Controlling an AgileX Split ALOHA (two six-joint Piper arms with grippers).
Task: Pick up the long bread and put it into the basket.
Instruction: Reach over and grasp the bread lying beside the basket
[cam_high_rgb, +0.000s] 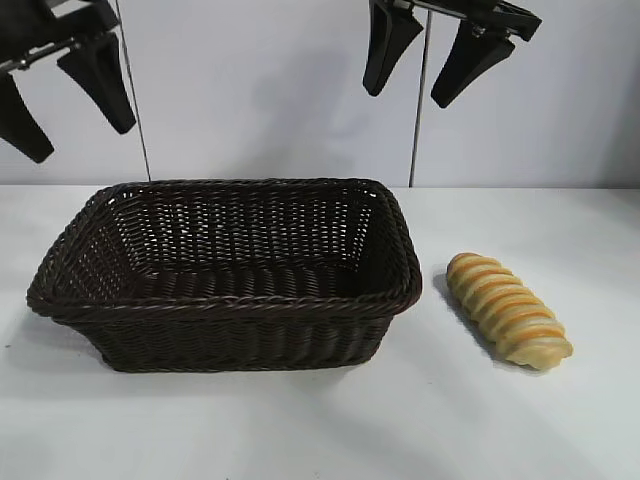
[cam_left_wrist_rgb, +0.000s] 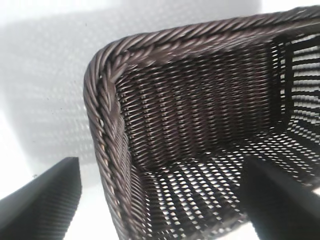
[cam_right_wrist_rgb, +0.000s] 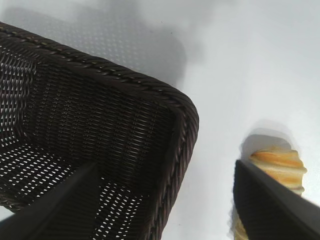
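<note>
From outside, the bread (cam_high_rgb: 510, 311) lies on the table (cam_high_rgb: 300, 420) at 3 o'clock of the basket (cam_high_rgb: 225, 300), apart from it. Left claw (cam_high_rgb: 68, 100) and right claw (cam_high_rgb: 430, 65) hang high, both wide and empty. Left wrist view: basket (cam_left_wrist_rgb: 200, 125) corner. Right wrist view: bread (cam_right_wrist_rgb: 280, 167) beside a finger (cam_right_wrist_rgb: 270, 210)

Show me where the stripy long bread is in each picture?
Exterior view: the glossy golden-tan long bread with orange-brown stripes lies on the white table, right of the dark-brown woven wicker basket, not touching it.
Left wrist view: not in it; only the basket shows.
Right wrist view: at the lower right edge, partly behind a black jaw.
Shared landmark: the basket's braided rim.
</note>
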